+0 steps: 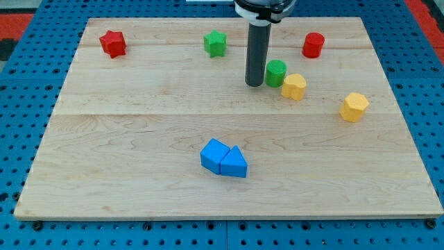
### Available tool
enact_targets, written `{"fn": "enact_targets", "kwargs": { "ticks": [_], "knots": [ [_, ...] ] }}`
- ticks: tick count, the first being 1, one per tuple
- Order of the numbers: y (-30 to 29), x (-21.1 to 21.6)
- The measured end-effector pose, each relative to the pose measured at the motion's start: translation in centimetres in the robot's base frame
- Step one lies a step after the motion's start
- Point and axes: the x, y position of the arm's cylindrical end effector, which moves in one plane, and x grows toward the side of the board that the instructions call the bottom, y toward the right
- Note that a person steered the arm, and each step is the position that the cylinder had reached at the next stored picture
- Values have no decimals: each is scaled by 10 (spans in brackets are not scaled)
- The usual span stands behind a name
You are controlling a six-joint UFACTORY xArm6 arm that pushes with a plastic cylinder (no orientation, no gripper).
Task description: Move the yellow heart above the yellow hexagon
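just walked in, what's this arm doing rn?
The arm's dark rod is holding still among the blocks on the wooden board. My tip sits just to the view's left of the green cylinder block, which touches the yellow heart block. The yellow hexagon block lies apart, further to the view's right and lower. The heart is not yet above it.

You are looking at eight blocks lying on the counter (139,118): two red ones, a star (112,43) and a cylinder (313,45); two green, a star (216,43) and a cylinder (276,72); two yellow, a heart (294,86) and a hexagon (354,106); two blue, a cube (214,154) and a triangle (235,164).
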Motion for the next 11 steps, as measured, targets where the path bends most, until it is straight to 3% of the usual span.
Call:
{"fn": "enact_targets", "kwargs": {
  "ticks": [3,8,10,11],
  "knots": [
    [-2,-8],
    [122,22],
    [110,-4],
    [34,-33]
  ]
}}
